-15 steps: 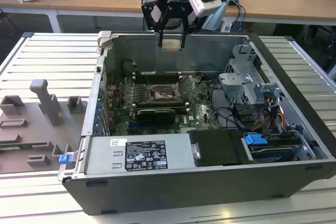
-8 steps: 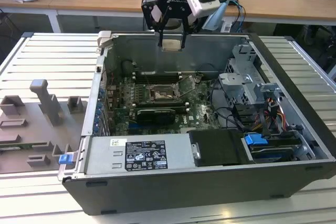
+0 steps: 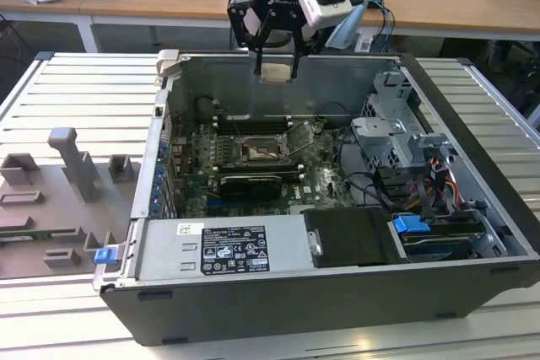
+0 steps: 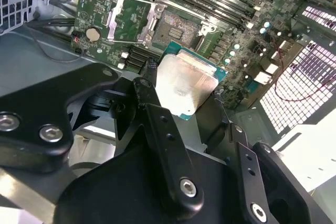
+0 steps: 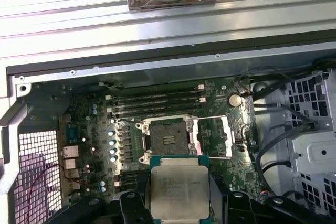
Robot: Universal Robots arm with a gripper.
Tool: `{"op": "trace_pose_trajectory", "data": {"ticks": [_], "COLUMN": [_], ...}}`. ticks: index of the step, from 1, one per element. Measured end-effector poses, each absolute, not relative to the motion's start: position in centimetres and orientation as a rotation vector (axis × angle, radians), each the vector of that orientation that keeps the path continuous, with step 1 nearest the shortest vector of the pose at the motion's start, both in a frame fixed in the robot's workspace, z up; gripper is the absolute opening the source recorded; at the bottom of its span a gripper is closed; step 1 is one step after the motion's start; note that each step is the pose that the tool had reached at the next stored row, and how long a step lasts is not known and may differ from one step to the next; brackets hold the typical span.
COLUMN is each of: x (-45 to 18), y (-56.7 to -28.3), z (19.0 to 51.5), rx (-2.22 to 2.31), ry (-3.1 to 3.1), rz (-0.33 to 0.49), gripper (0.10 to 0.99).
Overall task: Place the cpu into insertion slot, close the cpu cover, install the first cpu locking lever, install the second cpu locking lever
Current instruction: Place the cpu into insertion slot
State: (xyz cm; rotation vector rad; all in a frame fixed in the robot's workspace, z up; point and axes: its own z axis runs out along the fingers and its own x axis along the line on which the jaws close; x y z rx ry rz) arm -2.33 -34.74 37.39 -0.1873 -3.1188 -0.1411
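Note:
My gripper point(image 3: 276, 63) hangs above the open computer case, shut on the cpu point(image 3: 276, 72), a small silvery square chip. Both wrist views show the cpu point(image 4: 184, 85) point(image 5: 178, 192) pinched flat between the black fingers point(image 4: 152, 100), clear of the board. The insertion slot point(image 3: 265, 151) point(image 4: 178, 27) point(image 5: 168, 140) lies bare on the green motherboard, below the chip. The cpu cover point(image 3: 298, 137) point(image 4: 131, 19) point(image 5: 214, 137) is swung open and rests beside the slot, on the exterior view's right of it.
Long memory slots point(image 3: 253, 120) run behind the socket and a long black card point(image 3: 246, 183) lies in front of it. A power supply point(image 3: 224, 246) fills the case front. A drive cage point(image 3: 396, 137) and cables stand at the right. A grey fixture point(image 3: 76, 166) sits outside at the left.

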Motion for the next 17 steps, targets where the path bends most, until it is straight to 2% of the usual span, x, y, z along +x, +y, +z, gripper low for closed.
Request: {"op": "trace_pose_trajectory", "data": {"ticks": [17], "x": [-2.33], "y": [-34.74], "z": [37.34], "rx": [-0.289], "ry": [-3.114], "rz": [-0.142], "gripper": [0.537]}}
